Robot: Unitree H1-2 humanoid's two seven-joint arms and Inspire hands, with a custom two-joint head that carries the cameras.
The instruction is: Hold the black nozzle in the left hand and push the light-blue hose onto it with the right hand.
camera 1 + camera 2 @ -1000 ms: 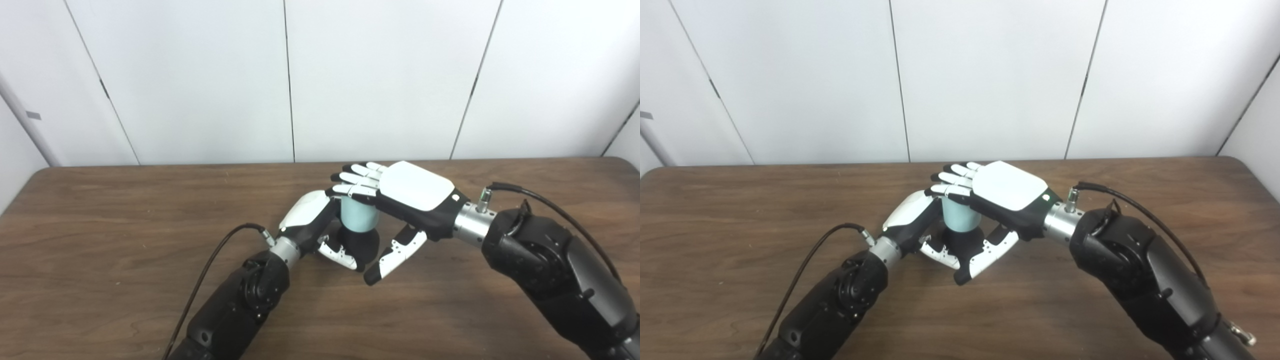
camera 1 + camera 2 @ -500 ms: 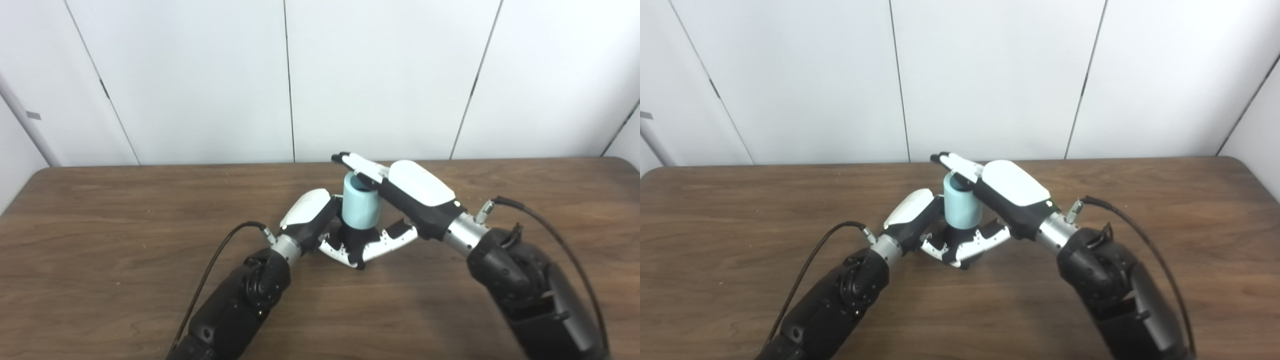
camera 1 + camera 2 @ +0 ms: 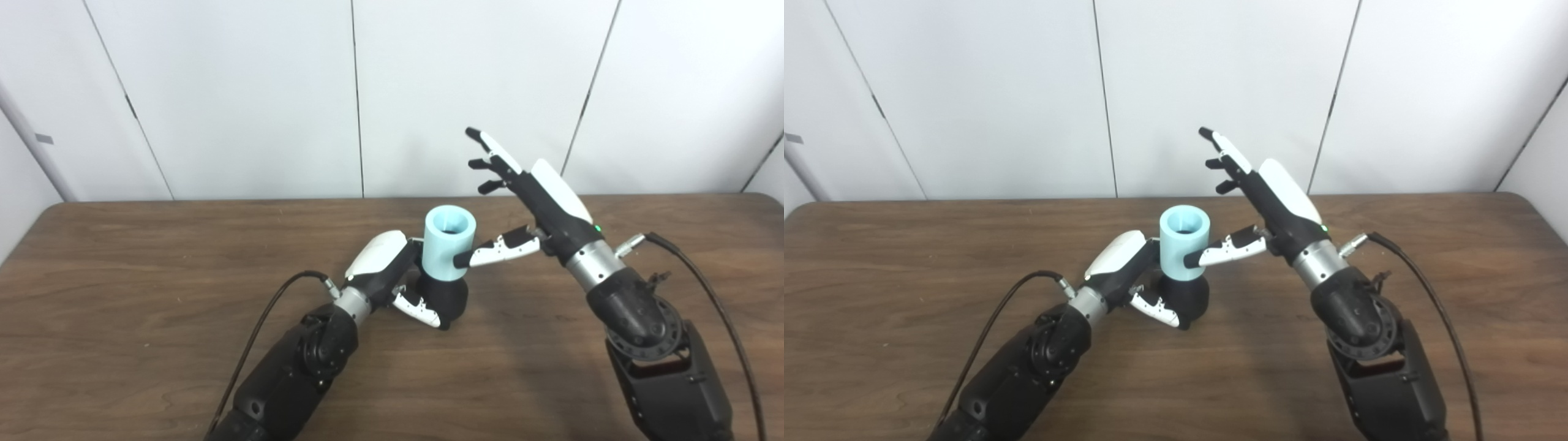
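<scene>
Right hand (image 3: 539,196) now lifted clear of the light-blue hose (image 3: 449,242), palm no longer pressed flat over its open top as a second ago; fingers (image 3: 490,150) spread wide and pointing up toward the wall, holding nothing, thumb reaching left with its tip just at the hose's right side, whether touching or merely in front impossible to tell. Left hand (image 3: 392,272) unchanged in place, wrapped around the black nozzle (image 3: 446,298) low on the wooden table (image 3: 122,275), black-tipped thumb curled across the nozzle's front, closed on it. Hose standing upright on top of the nozzle, near the table's middle, round mouth open and fully exposed, lower edge meeting the black body with no gap visible from either eye view. Judging by that seating, pushing step most likely finished and the right hand's rise a release rather than a reset for another press; depth of the fit inside not visible, so full engagement unconfirmed. Probably little left beyond drawing the right arm away without brushing the hose with that thumb, since a sideways knock could tilt the hose on its seat.
</scene>
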